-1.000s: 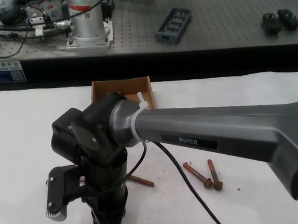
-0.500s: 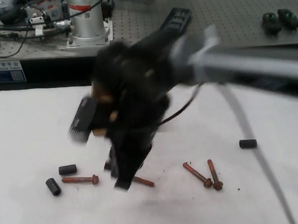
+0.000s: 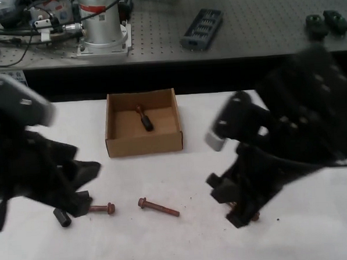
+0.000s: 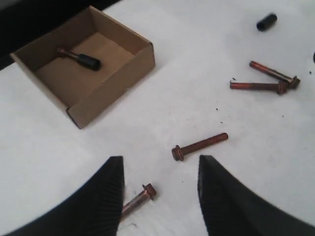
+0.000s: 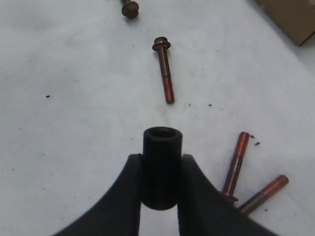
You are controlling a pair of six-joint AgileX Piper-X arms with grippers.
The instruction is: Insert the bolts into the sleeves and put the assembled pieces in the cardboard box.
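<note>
My right gripper [image 5: 161, 164] is shut on a black sleeve [image 5: 162, 152], held just above the white cloth with its open end showing. In the high view this arm [image 3: 280, 159] hangs over the right side, above two copper bolts [image 5: 235, 162]. My left gripper [image 4: 160, 196] is open over the left side, near a bolt [image 4: 139, 198] and beside another bolt [image 4: 199, 146]. The cardboard box [image 3: 144, 144] stands at the middle back with one assembled piece [image 3: 144, 120] inside. A loose sleeve [image 3: 62, 217] lies at the front left, another sleeve [image 4: 267, 21] at the far right.
Two more bolts [image 4: 266, 81] lie side by side on the right. A raised metal bench [image 3: 243, 21] with a grey stand [image 3: 101, 29], cables and a dark tray runs along the back behind the cloth.
The right arm, stretched across to the front left a second ago, has swung back to the right with the sleeve. The left arm has come in over the left side.
</note>
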